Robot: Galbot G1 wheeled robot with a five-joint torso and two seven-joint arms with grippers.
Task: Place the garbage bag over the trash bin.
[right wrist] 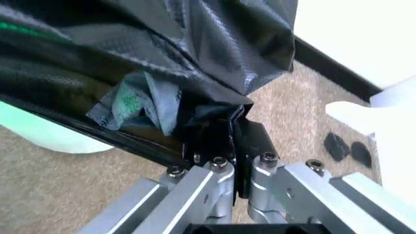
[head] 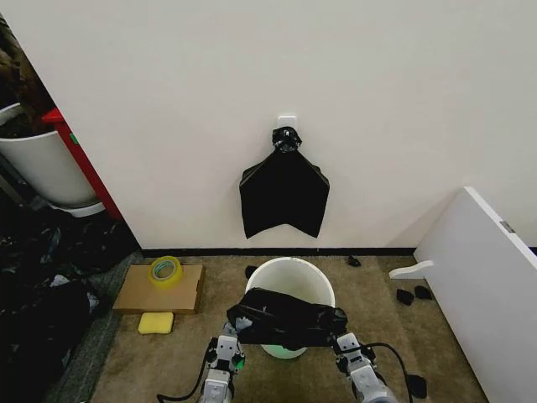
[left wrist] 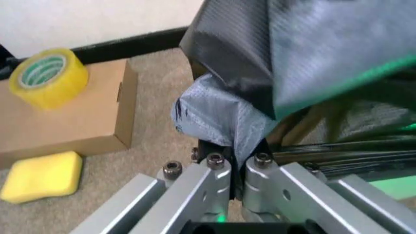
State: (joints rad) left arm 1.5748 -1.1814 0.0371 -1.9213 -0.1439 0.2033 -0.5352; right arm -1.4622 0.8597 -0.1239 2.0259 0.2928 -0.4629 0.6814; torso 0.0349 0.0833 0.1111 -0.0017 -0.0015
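Grippers: two, both low in the head view. The left gripper (head: 228, 334) and the right gripper (head: 343, 337) each pinch one end of the same bag.
Left gripper: its wrist view shows the left gripper (left wrist: 237, 161) with fingers pressed together on a bunched fold of black plastic.
Right gripper: its wrist view shows the right gripper (right wrist: 239, 158) likewise clamped on a gathered corner of the film.
Garbage bag: one garbage bag (head: 287, 317), glossy and crinkled, stretched between the two grippers across the near side of the bin's rim. It covers the front of the opening; the far part of the opening is bare. The plastic (left wrist: 305, 53) and (right wrist: 162, 53) looms close before each wrist camera.
Trash bin: one round white trash bin (head: 289, 277) on the carpet, between the grippers and the wall, with a green tint at its base.
Wall bundle: one flat black bundle (head: 284, 195) hanging on the wall from a white hook, above the bin.
Cardboard box: one flat box (head: 132, 291) on the floor left of the bin.
Tape roll: one yellow tape roll (head: 165, 270) on the box.
Sponge: one yellow sponge (head: 156, 322) just in front of the box.
White tub: one larger tub (head: 46, 168) at far left.
White board: one slanted panel (head: 487, 285) at right.
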